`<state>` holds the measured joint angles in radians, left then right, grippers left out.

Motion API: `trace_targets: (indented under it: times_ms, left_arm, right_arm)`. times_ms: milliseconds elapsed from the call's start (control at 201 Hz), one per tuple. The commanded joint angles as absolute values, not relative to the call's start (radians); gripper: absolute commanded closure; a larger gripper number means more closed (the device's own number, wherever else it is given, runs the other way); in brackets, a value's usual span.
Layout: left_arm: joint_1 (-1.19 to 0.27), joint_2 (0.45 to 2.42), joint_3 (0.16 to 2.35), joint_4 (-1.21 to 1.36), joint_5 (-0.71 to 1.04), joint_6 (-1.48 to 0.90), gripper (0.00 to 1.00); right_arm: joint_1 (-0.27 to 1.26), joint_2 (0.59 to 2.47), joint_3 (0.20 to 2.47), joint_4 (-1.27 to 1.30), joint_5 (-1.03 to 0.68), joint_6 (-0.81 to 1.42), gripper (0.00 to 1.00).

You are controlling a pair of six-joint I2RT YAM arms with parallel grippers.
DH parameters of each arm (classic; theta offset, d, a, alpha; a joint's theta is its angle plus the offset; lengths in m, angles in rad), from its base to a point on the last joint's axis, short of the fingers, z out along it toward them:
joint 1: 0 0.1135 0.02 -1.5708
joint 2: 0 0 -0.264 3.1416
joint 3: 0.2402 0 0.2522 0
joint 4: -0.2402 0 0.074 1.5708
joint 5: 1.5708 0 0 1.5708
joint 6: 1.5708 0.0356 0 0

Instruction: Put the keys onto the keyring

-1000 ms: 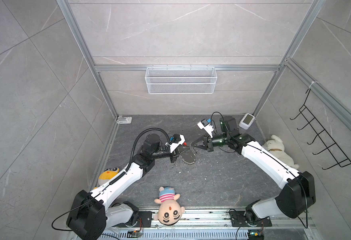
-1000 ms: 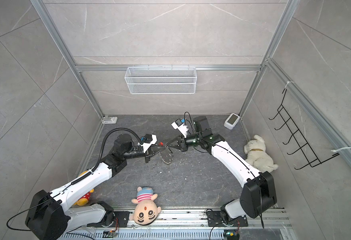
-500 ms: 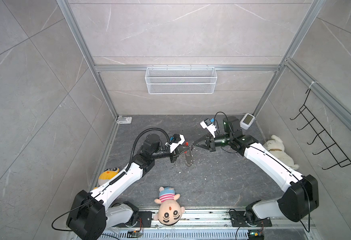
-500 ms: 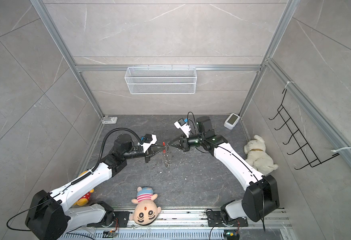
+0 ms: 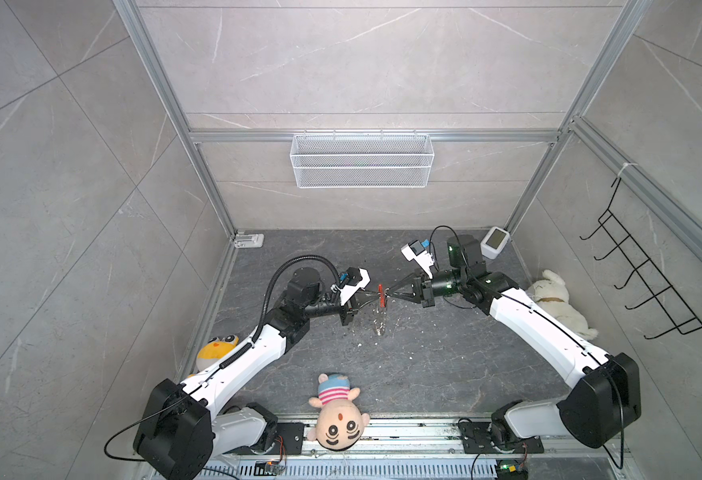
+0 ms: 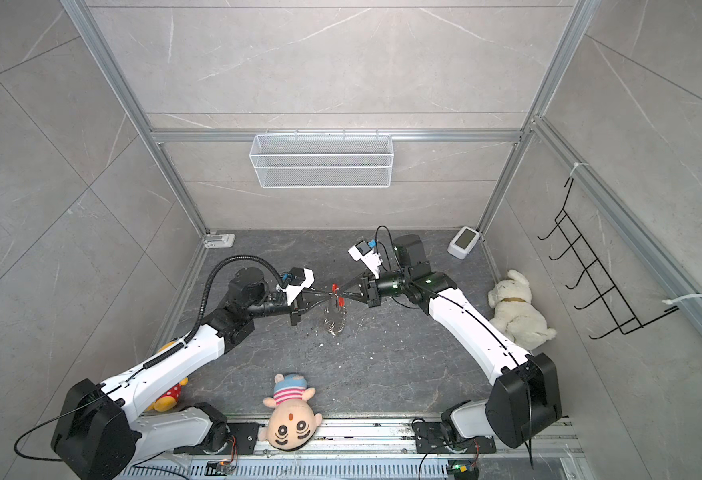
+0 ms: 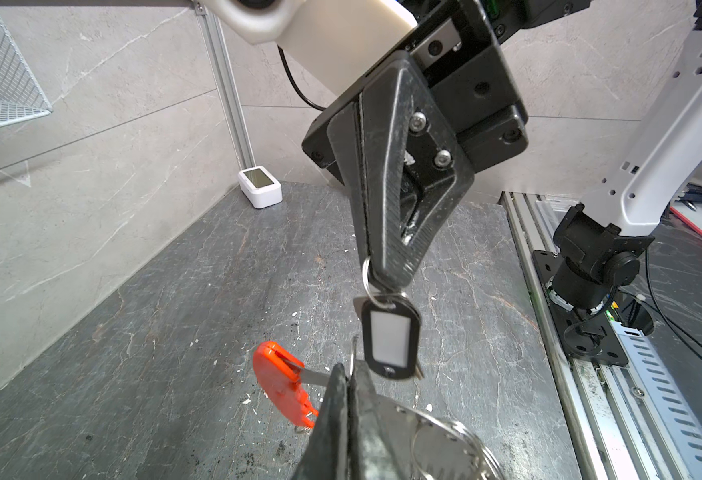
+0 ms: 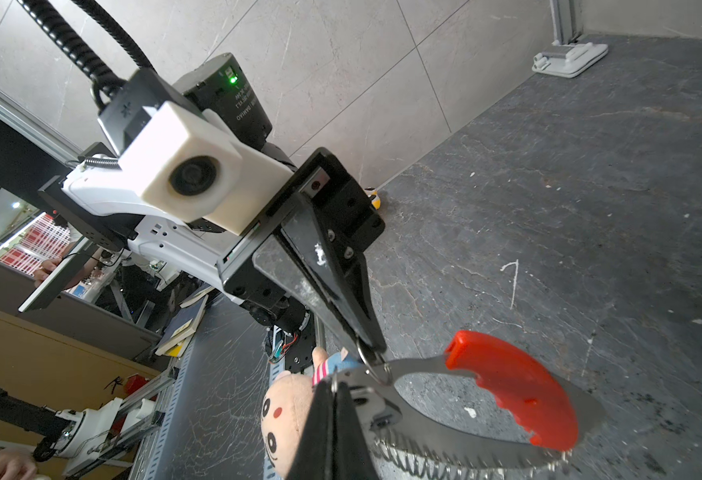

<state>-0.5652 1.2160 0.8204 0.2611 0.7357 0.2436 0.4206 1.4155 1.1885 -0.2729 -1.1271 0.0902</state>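
Both grippers meet tip to tip above the middle of the dark floor. My left gripper [image 7: 350,368] is shut on the keyring [image 7: 445,436], a metal loop strung with small rings, beside its red segment [image 7: 278,382]. In both top views the keyring [image 5: 378,320] hangs edge-on below the tips. My right gripper [image 8: 336,384] is shut on a thin ring. In the left wrist view that ring carries the keys [image 7: 391,332], a black tag with a metal blade behind it, hanging just beyond my left fingertips. In the right wrist view the keys are hidden, and the red segment [image 8: 515,386] is close by.
A doll plush [image 5: 338,415] lies at the front rail, a yellow plush [image 5: 216,347] by the left arm and a white dog plush [image 5: 557,303] at the right wall. A white device [image 5: 495,243] sits in the back right corner. A wire basket [image 5: 362,160] hangs on the back wall.
The keyring has turned from a broad oval to hanging narrow and edge-on. The right arm has shifted slightly to the right. Both grippers stay shut.
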Motion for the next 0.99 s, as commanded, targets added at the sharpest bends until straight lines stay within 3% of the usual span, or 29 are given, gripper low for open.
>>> trace_targets:
  times_ms: [0,558,986]
  left_arm:
    - [-0.566,1.210,0.876,0.304,0.750,0.234,1.00]
    - [-0.566,1.197,0.842,0.360,0.824,0.275,1.00]
    - [-0.566,1.149,0.798,0.475,0.867,0.252,1.00]
  right_arm:
    - [0.431,1.444,1.212,-0.302,-1.151,0.078,1.00]
    - [0.428,1.488,1.227,-0.278,-1.108,0.104,1.00]
    - [0.384,1.558,1.140,-0.141,-1.185,0.199,1.00]
